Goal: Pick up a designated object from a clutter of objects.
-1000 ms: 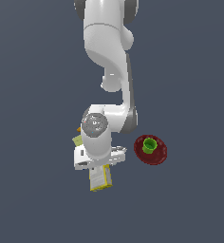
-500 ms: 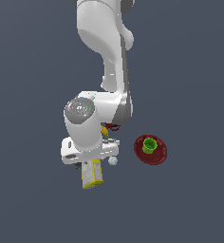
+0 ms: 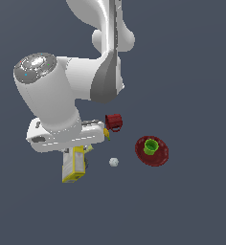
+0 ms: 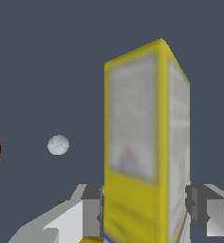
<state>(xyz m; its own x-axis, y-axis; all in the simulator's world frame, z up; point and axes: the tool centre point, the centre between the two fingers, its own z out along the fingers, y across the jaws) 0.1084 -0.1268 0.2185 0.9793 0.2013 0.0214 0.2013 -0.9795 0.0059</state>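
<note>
In the exterior view, the yellow carton (image 3: 73,165) was seen hanging below the white hand of the arm, near the view's left. The claw (image 3: 76,152) was mostly hidden by the hand, so its grip could not be read from there. Whether the carton was clear of the counter (image 3: 191,210) could not be told for certain, though it appeared to be raised. The rest of the clutter was set apart towards the view's right: a white ball (image 3: 114,162) just beside the carton, a dark red mug (image 3: 114,122) by the arm, and a green cup (image 3: 150,146) standing on a red plate (image 3: 159,157).

In the wrist view, the carton (image 4: 142,156) was seen between the two fingers (image 4: 91,204), one at each yellow side. The claw (image 4: 144,209) was judged to be clamped on the carton, with the pads against its sides. The ball (image 4: 58,144) lay well beyond it.

The grasp was judged to be done. What remained was a clear lift away from the other items.
</note>
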